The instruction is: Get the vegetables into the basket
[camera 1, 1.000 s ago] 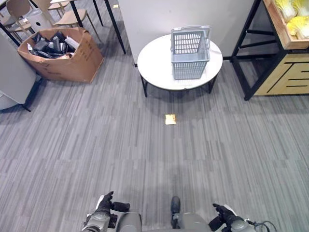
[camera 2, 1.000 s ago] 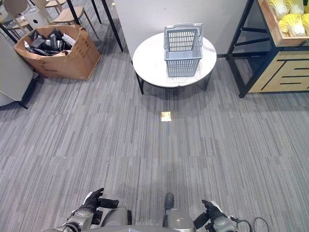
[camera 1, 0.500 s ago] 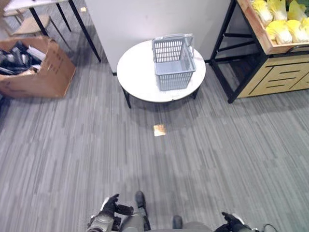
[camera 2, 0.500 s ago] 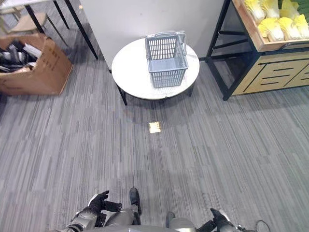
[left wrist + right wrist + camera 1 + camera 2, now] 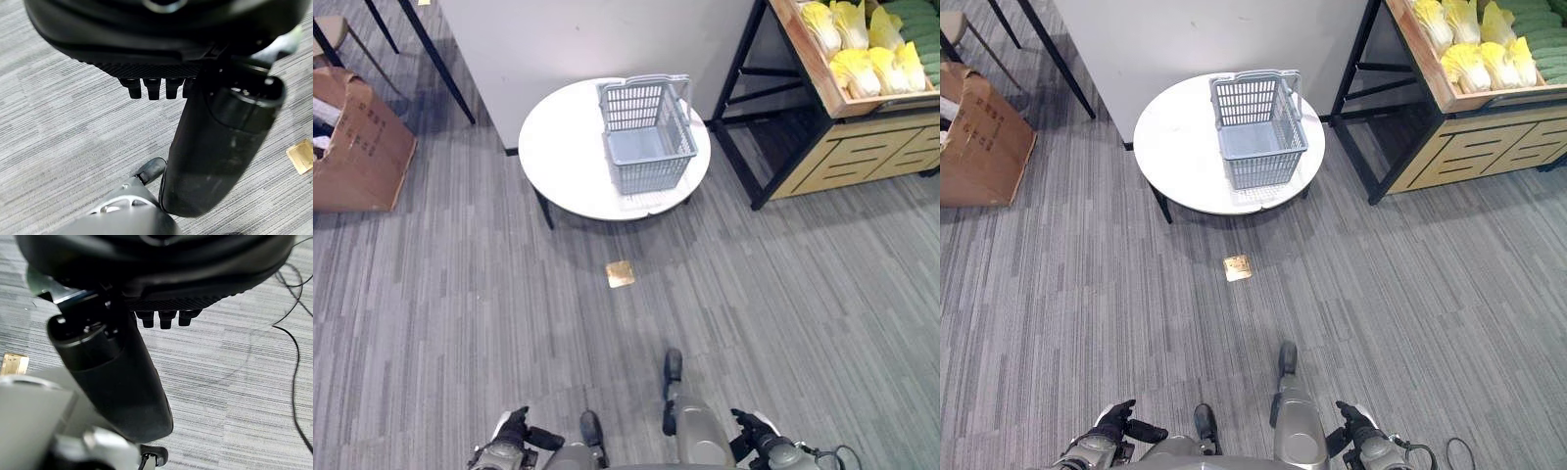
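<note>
Your camera has swung since the earlier frames: the whole picture slid left, so more of the wooden shelf now shows on the right and less of the cardboard box [image 5: 357, 142] on the left. That is the view shifting, not the things; basket, table and floor tile keep the same layout to each other.

You have both hands low at the near edge, well short of everything. Your left hand [image 5: 514, 436] sits at the lower left, your right hand [image 5: 756, 440] at the lower right, and neither holds anything. In each wrist view the fingers [image 5: 149, 88] point straight down at the carpet, relaxed and uncurled, with the thumb standing out beside them; the same goes for the right hand's fingers [image 5: 164, 319].

Far ahead of both hands, roughly between them, the grey basket [image 5: 646, 132] stands upright on the round white table [image 5: 563, 147], toward the table's right side. Its inside looks bare.

The vegetables [image 5: 862, 44], pale yellow-green cabbages, lie in a row in the wooden shelf [image 5: 847, 157], far ahead and to the right of your right hand, well apart from the basket. Darker green items sit just beyond them.

1 small tan tile [image 5: 621, 274] lies on the grey carpet between your hands and the table.
</note>
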